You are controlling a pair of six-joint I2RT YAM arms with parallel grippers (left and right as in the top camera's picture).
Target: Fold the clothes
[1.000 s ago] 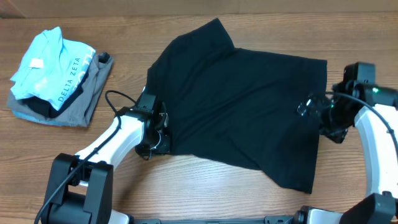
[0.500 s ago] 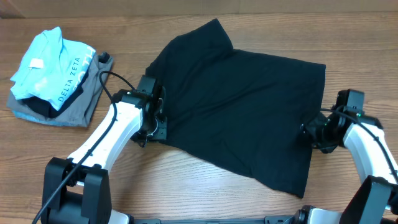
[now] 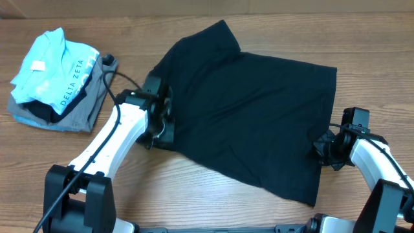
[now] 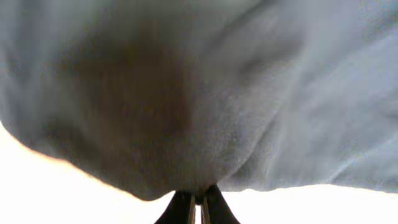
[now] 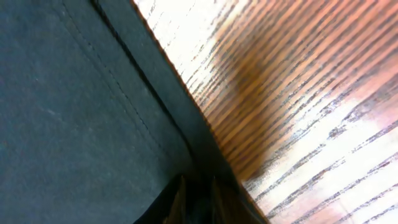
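The black T-shirt (image 3: 252, 110) lies spread across the middle of the wooden table (image 3: 207, 194), one sleeve pointing to the far side. My left gripper (image 3: 163, 131) is at its left edge. In the left wrist view that gripper (image 4: 198, 200) is shut on the cloth (image 4: 186, 93), which bulges up and fills the frame. My right gripper (image 3: 321, 149) is at the shirt's right hem, near the front corner. In the right wrist view the gripper (image 5: 198, 190) has its fingers close together with the stitched hem (image 5: 155, 118) pinched between them.
At the far left a light blue shirt lettered "DELTA ZETA" (image 3: 48, 65) lies crumpled on a folded grey garment (image 3: 87, 107). A black cable (image 3: 113, 97) loops from the left arm. Bare wood shows to the right of the hem (image 5: 298, 93).
The right gripper moved toward the table's front along the right hem and closed on it. The left gripper shifted slightly away with the shirt's left edge, which it still holds.
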